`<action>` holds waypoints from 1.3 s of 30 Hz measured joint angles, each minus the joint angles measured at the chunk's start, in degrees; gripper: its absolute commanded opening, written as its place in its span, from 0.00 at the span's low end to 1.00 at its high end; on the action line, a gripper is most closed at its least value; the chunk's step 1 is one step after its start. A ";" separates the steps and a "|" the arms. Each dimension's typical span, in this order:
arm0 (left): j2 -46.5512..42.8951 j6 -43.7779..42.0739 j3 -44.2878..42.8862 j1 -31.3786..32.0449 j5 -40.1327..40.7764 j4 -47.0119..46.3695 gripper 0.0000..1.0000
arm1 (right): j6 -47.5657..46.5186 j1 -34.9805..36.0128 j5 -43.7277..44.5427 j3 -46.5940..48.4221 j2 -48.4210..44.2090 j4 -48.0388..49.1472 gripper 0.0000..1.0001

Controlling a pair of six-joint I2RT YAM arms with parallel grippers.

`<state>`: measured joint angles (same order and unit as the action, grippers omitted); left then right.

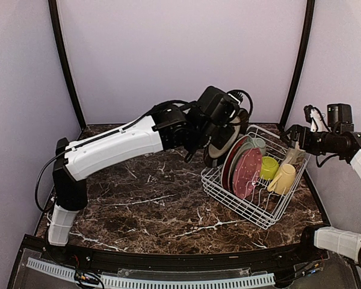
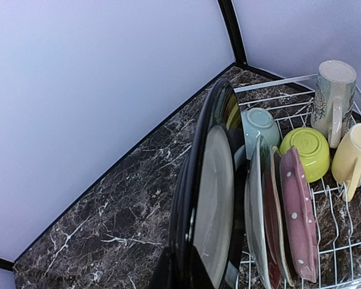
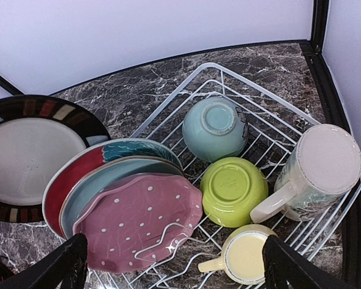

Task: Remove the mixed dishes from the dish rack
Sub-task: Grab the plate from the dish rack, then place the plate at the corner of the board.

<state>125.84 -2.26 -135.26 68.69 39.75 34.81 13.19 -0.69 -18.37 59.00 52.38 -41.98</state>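
Observation:
My left gripper (image 1: 215, 137) is shut on the rim of the dark plate (image 1: 224, 149), holding it upright just left of the white wire dish rack (image 1: 262, 215); in the left wrist view the gripper (image 2: 182, 267) clamps the plate (image 2: 212, 192). In the rack stand a red plate (image 3: 66, 180), a grey-green plate (image 3: 102, 180) and a maroon-pink dotted plate (image 3: 138, 223). Behind them lie a mint bowl (image 3: 215, 128), a lime-green bowl (image 3: 233, 191), a cream-grey mug (image 3: 319, 168) and a yellow mug (image 3: 246, 259). My right gripper (image 3: 177, 265) is open and empty above the rack's right side.
The rack sits at the right of the dark marble table (image 1: 144, 205). Pale walls with black corner posts (image 1: 65, 66) close in the back and sides. The right arm (image 1: 331, 141) reaches in from the right wall.

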 measured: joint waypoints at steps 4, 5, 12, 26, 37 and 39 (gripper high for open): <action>-6.01 4.09 5.62 -2.49 -4.68 0.09 0.01 | 0.00 0.00 -0.33 0.00 0.42 0.02 0.99; -7.93 4.79 7.58 -3.08 -5.42 0.00 0.01 | 0.00 0.00 -0.44 0.00 0.55 0.04 0.99; -18.84 7.69 16.52 -5.57 -6.05 -1.18 0.01 | 0.04 0.00 -1.57 0.00 1.20 0.26 0.99; -50.03 25.59 54.77 -33.86 -23.08 -4.90 0.01 | 0.79 0.00 -6.78 -0.37 2.64 2.51 0.99; -64.50 54.66 98.66 -65.68 -46.75 -34.21 0.01 | 1.73 1.55 -8.87 -0.37 3.96 3.41 0.99; -61.81 59.69 103.84 -67.60 -46.84 -41.09 0.01 | 1.92 2.03 -8.85 -0.37 3.87 3.39 0.99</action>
<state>64.03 57.43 -31.42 1.08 -7.09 -6.28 15.11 1.34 -27.22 58.63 56.25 -38.59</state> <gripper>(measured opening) 0.042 0.986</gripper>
